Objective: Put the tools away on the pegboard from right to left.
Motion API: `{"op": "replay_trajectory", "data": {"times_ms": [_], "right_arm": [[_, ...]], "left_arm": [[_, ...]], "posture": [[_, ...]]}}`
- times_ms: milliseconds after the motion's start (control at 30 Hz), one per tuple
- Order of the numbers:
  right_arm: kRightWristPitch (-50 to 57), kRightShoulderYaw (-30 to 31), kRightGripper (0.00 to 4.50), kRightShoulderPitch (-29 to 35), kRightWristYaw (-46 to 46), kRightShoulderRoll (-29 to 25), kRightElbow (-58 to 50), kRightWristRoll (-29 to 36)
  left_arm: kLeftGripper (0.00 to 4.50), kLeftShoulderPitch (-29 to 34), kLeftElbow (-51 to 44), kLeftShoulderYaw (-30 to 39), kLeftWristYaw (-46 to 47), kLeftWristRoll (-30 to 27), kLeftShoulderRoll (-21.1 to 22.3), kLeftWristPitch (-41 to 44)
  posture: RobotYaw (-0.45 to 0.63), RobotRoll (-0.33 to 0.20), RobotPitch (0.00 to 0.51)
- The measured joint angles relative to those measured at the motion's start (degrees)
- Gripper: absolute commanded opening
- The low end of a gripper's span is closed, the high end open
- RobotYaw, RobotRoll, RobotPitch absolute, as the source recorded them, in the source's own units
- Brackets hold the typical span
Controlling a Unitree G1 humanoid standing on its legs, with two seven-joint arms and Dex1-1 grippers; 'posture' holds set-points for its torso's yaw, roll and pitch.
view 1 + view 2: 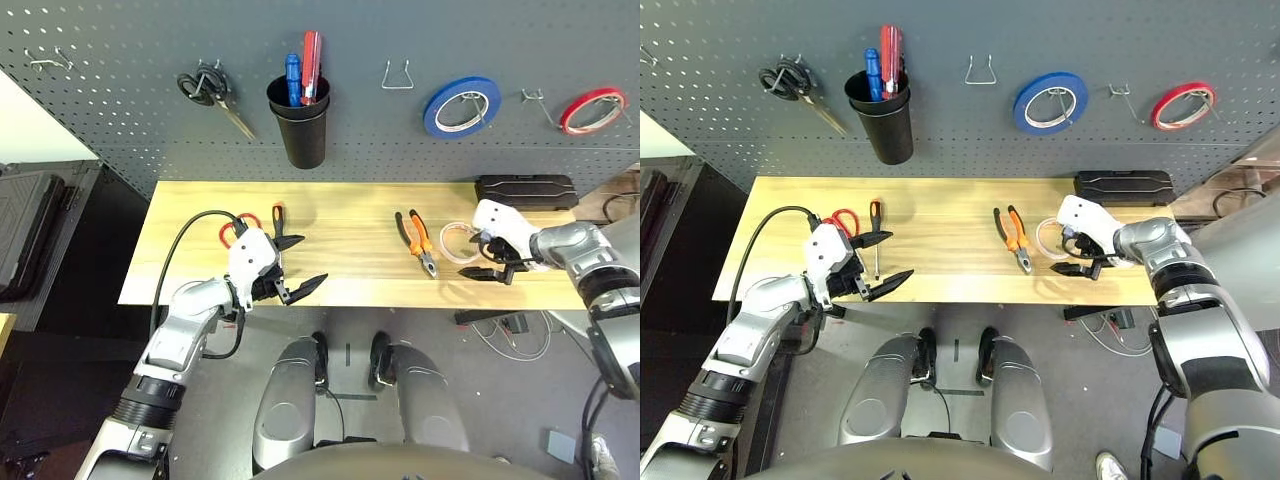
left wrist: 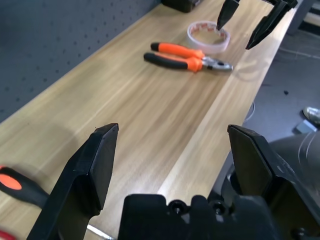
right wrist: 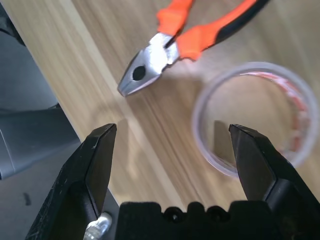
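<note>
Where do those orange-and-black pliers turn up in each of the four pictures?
Left eye view: pliers lie on the table, right of centre.
Right eye view: pliers, right of centre.
Left wrist view: pliers, far along the table.
Right wrist view: pliers, nose toward the table edge.
Shared landmark: the white tape roll right beside them.

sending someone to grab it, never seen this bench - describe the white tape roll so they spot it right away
On the wooden table below the pegboard, look near its right end, in front of the black case. The white tape roll lies flat just right of the orange-and-black pliers; unlike the blue and red rolls hanging above, it is pale and translucent.
</note>
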Motion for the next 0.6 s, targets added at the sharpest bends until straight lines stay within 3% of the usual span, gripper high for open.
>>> {"op": "replay_trajectory", "data": {"times_ms": [467,600], "right_arm": [[1.16,2.18,4.5,-0.56,-4.36,1.6,2.47,-4.32],[1.42,2.21,3.5,-0.68,-6.09,1.76,2.6,-5.0]], "left_arm": [[4.46,1.39,-2.78,-0.01,-0.39,0.48,0.9,2.13],[4.5,1.74,-3.21,-0.01,-0.38,0.65,0.9,2.47]], "posture": [[0.25,0.0,0.344],[0.25,0.0,0.345]]}}
